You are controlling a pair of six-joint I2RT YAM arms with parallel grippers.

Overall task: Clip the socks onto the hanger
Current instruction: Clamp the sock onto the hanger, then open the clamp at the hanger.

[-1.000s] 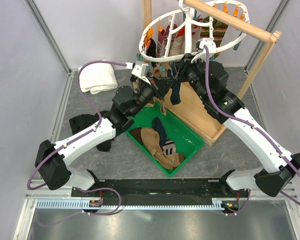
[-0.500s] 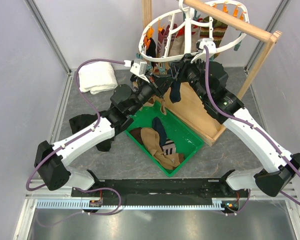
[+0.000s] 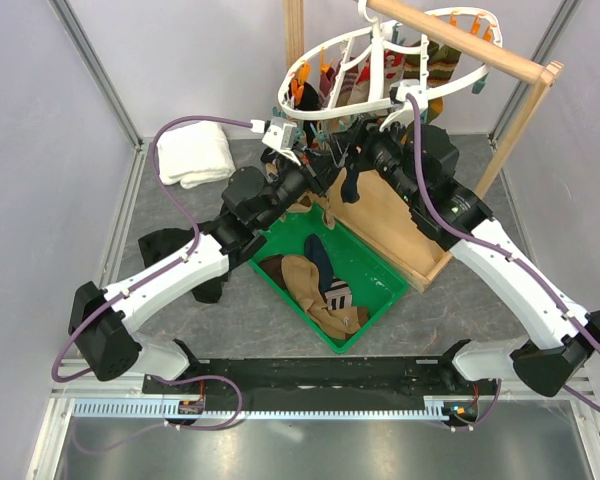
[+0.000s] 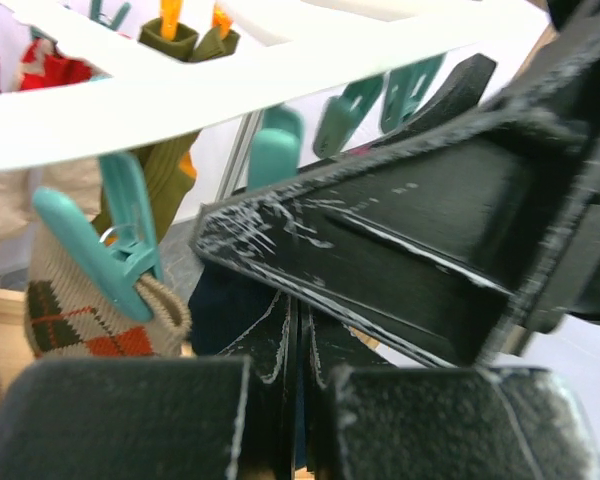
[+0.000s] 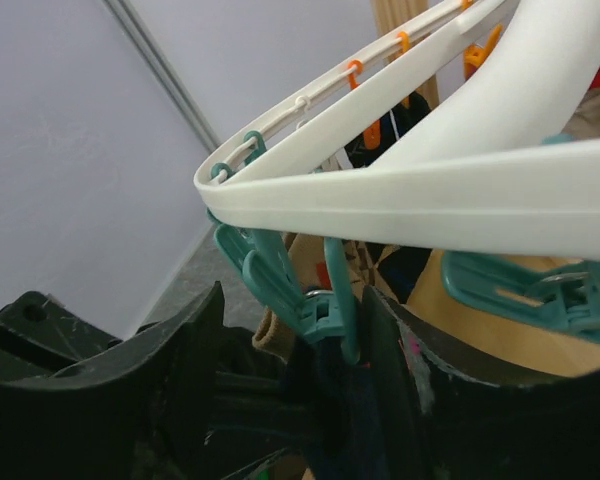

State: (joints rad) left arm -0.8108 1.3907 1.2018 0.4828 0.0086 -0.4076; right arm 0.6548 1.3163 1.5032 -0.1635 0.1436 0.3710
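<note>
Left gripper (image 4: 296,350) is seen pressed together under hanger (image 5: 400,205), upper centre of overhead view. Right gripper (image 5: 298,335) is spread, teal clip (image 5: 280,285) framed between jaws. Socks (image 3: 305,280) are seen in green tray (image 3: 380,270), mid-frame.

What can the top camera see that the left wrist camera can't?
Only the top camera shows the green tray with loose socks lying in it, the white towel, the black cloth heap and both whole arms. Only the left wrist camera shows, close up, a teal clip biting a diamond-patterned sock. Both show the white hanger with its dangling clips.
</note>
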